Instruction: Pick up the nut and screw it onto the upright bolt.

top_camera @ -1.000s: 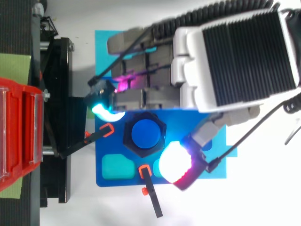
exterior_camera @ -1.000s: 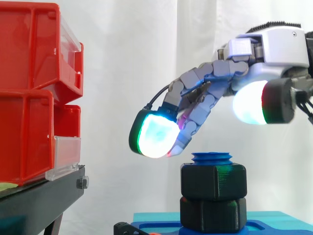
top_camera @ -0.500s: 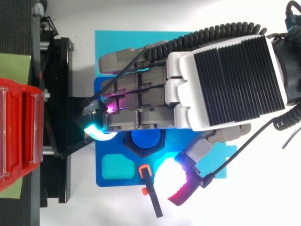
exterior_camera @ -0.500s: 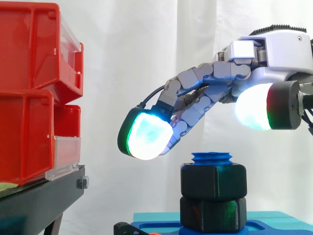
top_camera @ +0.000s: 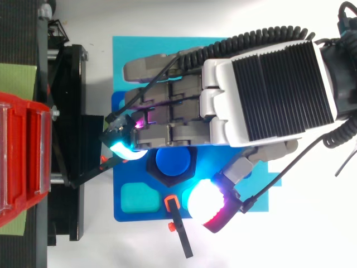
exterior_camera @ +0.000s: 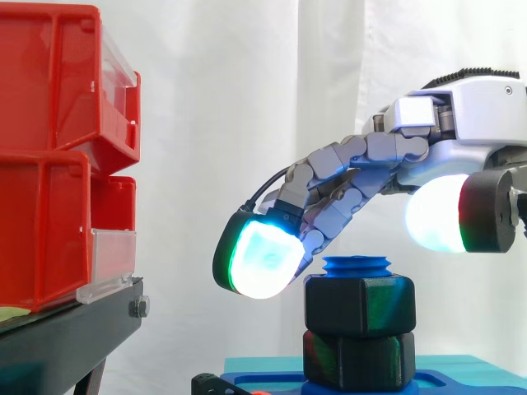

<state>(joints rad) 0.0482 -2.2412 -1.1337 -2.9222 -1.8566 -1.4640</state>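
Hand (exterior_camera: 465,115) open, gripping nothing; nut (exterior_camera: 360,304) on bolt (exterior_camera: 356,265) sits just below, fingertips (exterior_camera: 262,262) either side, prob. ready to twist it.

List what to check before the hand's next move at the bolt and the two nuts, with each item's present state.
1. The bolt stands upright: ok.
2. The upper nut sits on the bolt, whose top shows above it: ok.
3. The upper nut is down against the lower nut: ok, no gap in the side view.
4. The hand holds nothing, fingers relaxed above the bolt: ok.
5. The fingertip pad is clear of the upper nut: ok, the side view shows a gap between them.
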